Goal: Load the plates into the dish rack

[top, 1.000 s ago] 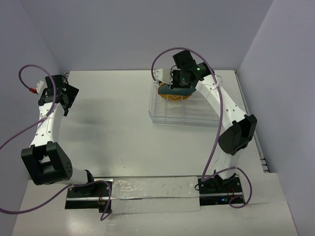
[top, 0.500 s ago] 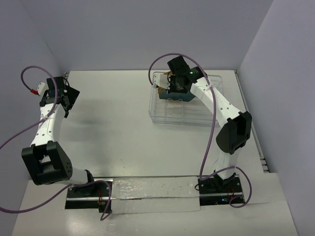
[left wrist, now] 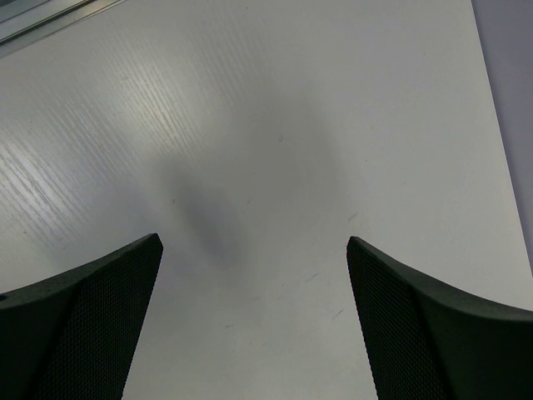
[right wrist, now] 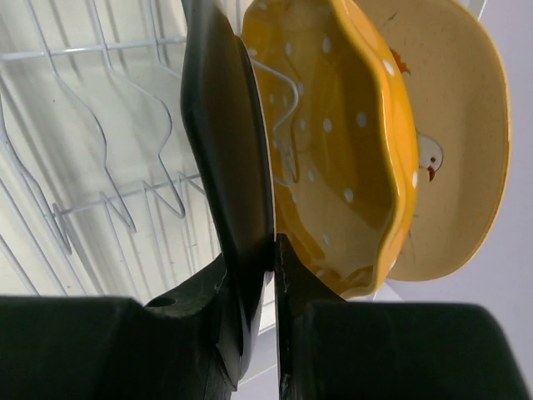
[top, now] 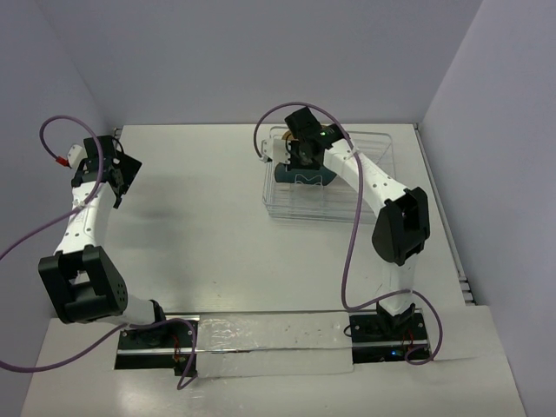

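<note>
Plates are accounted for as follows. The dark teal plate (right wrist: 229, 167) is held on edge, clamped at its rim by the right gripper (right wrist: 265, 267), at the far-left part of the dish rack (top: 365, 187); whether it is seated cannot be told. The yellow scalloped plate (right wrist: 333, 142) and the cream plate (right wrist: 450, 125) are stood upright just beside it. The left gripper (left wrist: 254, 317) is held wide apart over the table (left wrist: 250, 125), with nothing in it.

Risks noted: the gap to the yellow plate is slight, so knocking or chipping may be caused on lowering. If a wire divider is struck rather than a slot entered, the plate may tip once released.
</note>
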Tool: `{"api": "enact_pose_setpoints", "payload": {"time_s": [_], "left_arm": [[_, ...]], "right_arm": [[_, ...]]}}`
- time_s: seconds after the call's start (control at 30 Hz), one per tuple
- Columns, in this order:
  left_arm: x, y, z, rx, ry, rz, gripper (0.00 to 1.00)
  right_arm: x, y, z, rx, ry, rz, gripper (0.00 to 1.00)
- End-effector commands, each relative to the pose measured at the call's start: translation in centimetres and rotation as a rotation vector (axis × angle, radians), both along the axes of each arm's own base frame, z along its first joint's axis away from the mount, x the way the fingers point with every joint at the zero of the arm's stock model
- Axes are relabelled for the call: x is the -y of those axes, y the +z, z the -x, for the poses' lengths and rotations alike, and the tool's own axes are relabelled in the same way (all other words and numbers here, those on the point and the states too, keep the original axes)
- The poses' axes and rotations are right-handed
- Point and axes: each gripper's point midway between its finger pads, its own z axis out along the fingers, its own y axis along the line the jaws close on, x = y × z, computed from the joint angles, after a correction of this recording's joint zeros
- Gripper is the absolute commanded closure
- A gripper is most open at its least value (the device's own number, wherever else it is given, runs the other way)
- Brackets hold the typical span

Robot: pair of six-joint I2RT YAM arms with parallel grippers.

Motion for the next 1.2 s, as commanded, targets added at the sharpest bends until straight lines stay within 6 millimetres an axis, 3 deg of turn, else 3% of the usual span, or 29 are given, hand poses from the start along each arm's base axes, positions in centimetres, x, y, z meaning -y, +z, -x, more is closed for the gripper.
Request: {"api": "enact_pose_setpoints", "payload": {"time_s": [0.0, 0.13, 0.27, 0.47, 0.6, 0.83, 1.0, 1.17], "left_arm": [[-0.4, 0.6, -1.1, 0.032, -0.013, -0.025, 0.01], [-0.3, 0.6, -1.4, 0.035, -0.028, -0.025, 0.01], [-0.1, 0.6, -1.5, 0.038, -0.039, -0.020, 0.01], [0.1, 0.9, -1.4, 0.052, -0.048, -0.014, 0.01], [0.3, 1.1, -1.3, 0.063, -0.053, -0.009, 0.01], [0.8, 1.2, -0.9, 0.077, -0.063, 0.007, 0.01], [1.0, 1.8, -0.2, 0.095, -0.064, 0.007, 0.01], [0.7, 2.8, 0.8, 0.096, -0.035, -0.006, 0.01]], "right_arm": [[-1.2, 2.5, -2.1, 0.130, 0.018, -0.037, 0.83], [-1.3, 2.1, -1.9, 0.131, 0.023, -0.022, 0.44], [-1.7, 2.9, -1.9, 0.145, 0.024, -0.043, 0.26], [-1.8, 4.1, -1.4, 0.158, 0.038, -0.073, 0.16], [-2.6, 4.7, 0.1, 0.142, 0.082, -0.104, 0.03], [-2.6, 6.6, 2.0, 0.155, 0.089, -0.146, 0.00], [-2.2, 10.7, 4.1, 0.218, 0.111, -0.222, 0.00], [-1.0, 15.5, 8.7, 0.294, 0.174, -0.339, 0.00]]}}
